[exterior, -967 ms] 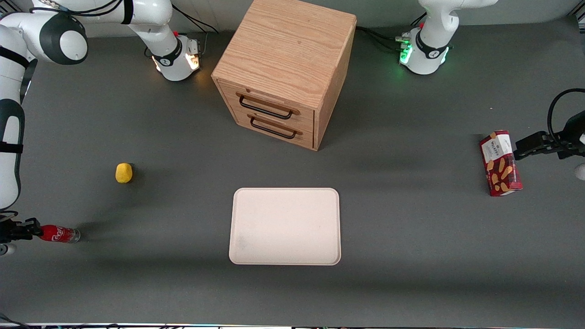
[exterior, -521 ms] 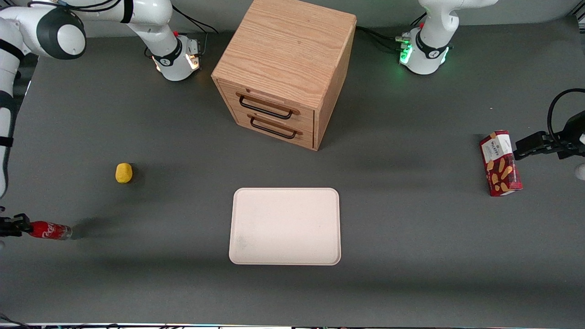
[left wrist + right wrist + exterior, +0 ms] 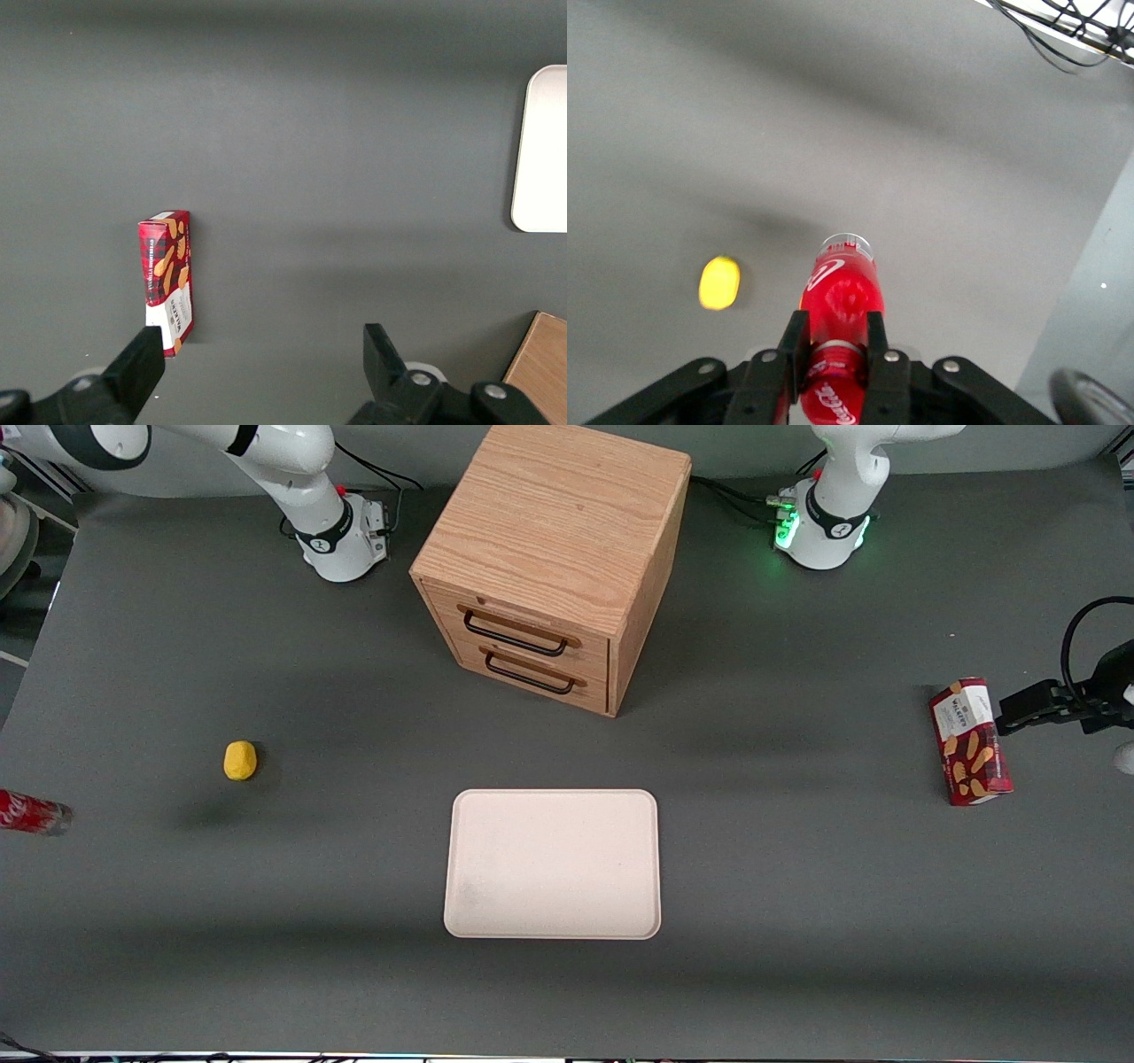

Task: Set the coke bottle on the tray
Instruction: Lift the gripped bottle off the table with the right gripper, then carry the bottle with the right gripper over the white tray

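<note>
Pincer [image 3: 831, 350] gripping coke bottle [image 3: 842, 297], lifted

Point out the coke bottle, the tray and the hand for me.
coke bottle [image 3: 843, 297]: right wrist view, red body.
tray [image 3: 553, 864]: front view, bare middle.
hand [image 3: 836, 341]: right wrist view, between fingertips, clamped on the bottle.

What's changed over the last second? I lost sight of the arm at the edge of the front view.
The gripper, shut on the coke bottle, has lifted it off the table and raised it higher, at the working arm's end of the table; only part of the bottle shows in the front view. Its shadow now lies near the yellow object. The tray, cabinet and snack box have not moved.
</note>
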{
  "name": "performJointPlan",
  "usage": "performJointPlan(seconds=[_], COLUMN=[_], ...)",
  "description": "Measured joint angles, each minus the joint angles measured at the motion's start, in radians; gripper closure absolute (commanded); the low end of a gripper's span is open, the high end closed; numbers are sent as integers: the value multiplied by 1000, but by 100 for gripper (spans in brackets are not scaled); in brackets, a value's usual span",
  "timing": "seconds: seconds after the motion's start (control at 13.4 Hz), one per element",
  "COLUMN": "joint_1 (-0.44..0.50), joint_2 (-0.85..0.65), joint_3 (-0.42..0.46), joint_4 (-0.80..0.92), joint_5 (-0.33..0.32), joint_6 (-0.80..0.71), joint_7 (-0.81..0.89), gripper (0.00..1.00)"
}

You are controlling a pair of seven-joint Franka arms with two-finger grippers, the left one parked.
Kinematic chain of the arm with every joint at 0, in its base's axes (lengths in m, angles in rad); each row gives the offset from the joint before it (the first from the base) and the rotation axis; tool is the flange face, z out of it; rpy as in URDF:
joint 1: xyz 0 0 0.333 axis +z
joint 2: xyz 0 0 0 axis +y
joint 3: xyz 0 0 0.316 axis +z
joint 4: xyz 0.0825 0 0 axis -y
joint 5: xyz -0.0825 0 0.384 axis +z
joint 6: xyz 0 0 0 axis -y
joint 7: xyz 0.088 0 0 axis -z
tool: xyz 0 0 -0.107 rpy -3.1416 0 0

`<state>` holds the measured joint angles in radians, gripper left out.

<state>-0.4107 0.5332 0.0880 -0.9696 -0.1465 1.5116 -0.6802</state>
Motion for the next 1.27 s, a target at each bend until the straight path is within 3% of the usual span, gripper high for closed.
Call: performJointPlan(seconds=[0.37,0.67,0.89,1.27], joint_1=[-1,12,128,405], joint_2=[-168,-219,-216,-212], joint_3=[-16,-35,-50,-59], joint_4=[-1,-10,-20,-28], joint_5=[13,54,82,106], joint_6=[-162,-199,-199,-198], joint_7=[-25,-29,56,422], gripper=[100,100,100,100])
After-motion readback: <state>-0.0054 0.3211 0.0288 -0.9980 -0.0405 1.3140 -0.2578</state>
